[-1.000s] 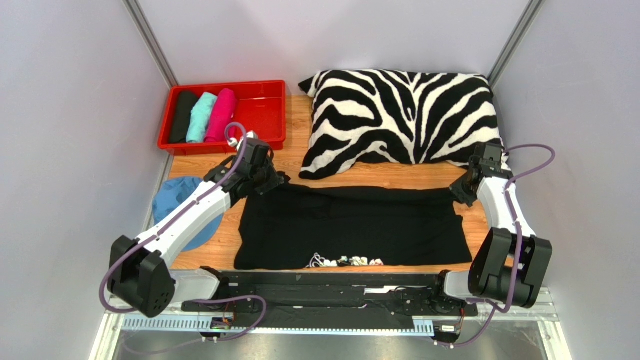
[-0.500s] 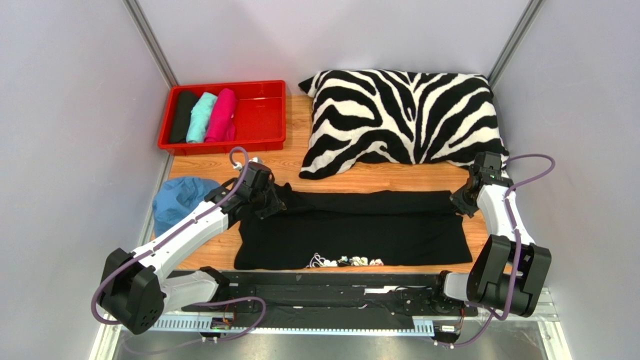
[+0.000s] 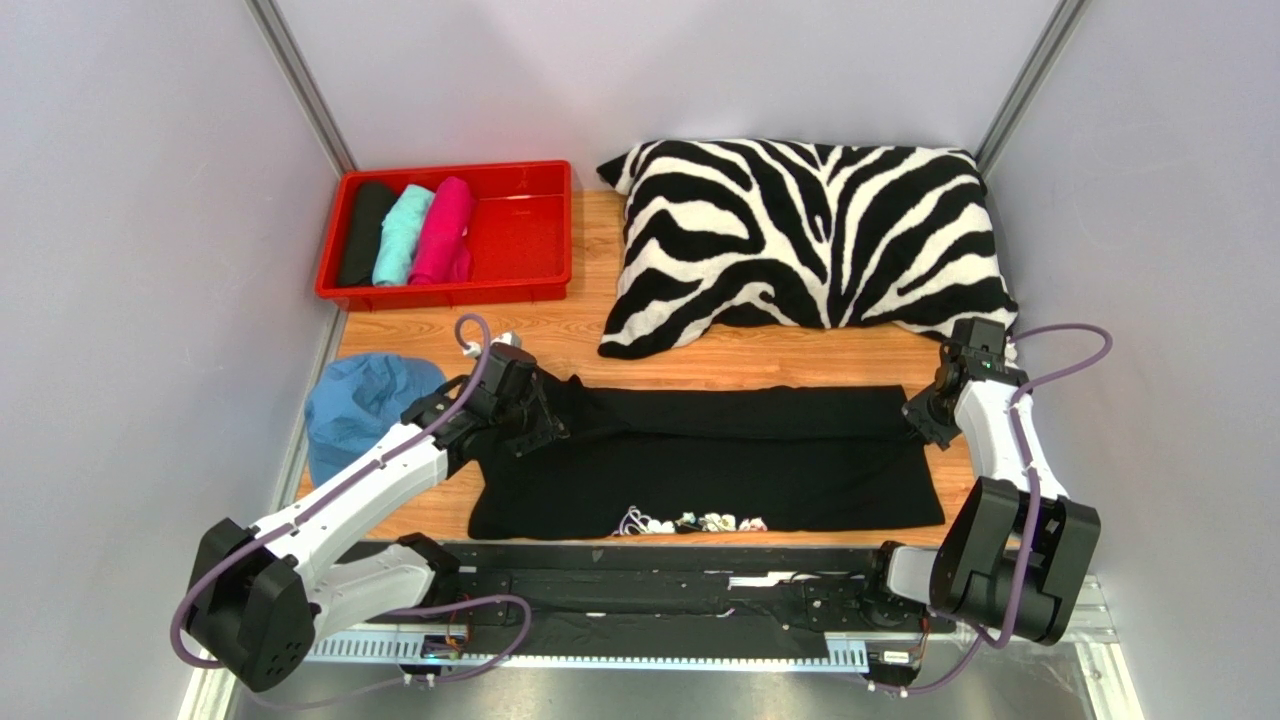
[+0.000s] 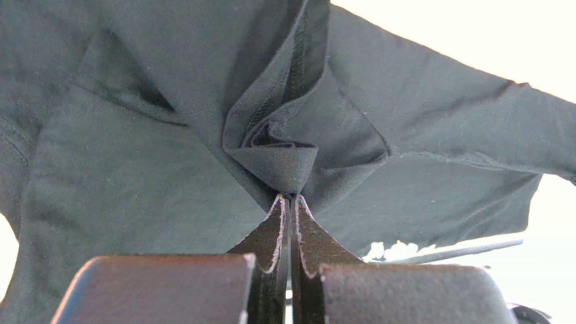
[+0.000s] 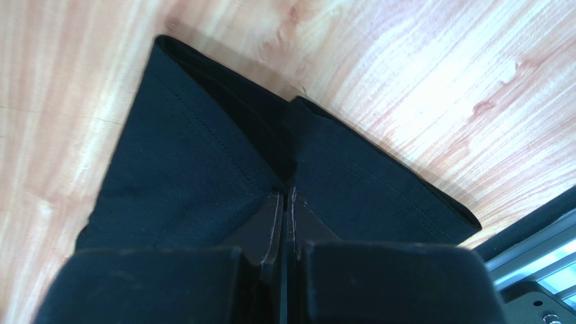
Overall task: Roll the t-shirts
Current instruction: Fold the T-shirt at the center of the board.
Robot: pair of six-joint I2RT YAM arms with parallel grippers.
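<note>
Already a rolled black tee (image 3: 365,233), a teal tee (image 3: 403,233) and a pink tee (image 3: 445,230) sit in the red plastic tray (image 3: 529,225). On the wooden table (image 3: 781,354), the left gripper (image 3: 535,414) and right gripper (image 3: 920,414) each pinch the far edge of the large black cotton t-shirt (image 3: 706,459), its roll seemingly just begun.

black t-shirt (image 3: 706,450) print (image 3: 688,522): too small to read; blue cloth (image 3: 353,408): partly behind left arm (image 3: 376,473)

White links (image 3: 368,477), black joints (image 3: 248,623), purple cables (image 3: 1070,327), black wedge-fingered left claw (image 4: 291,197)
</note>
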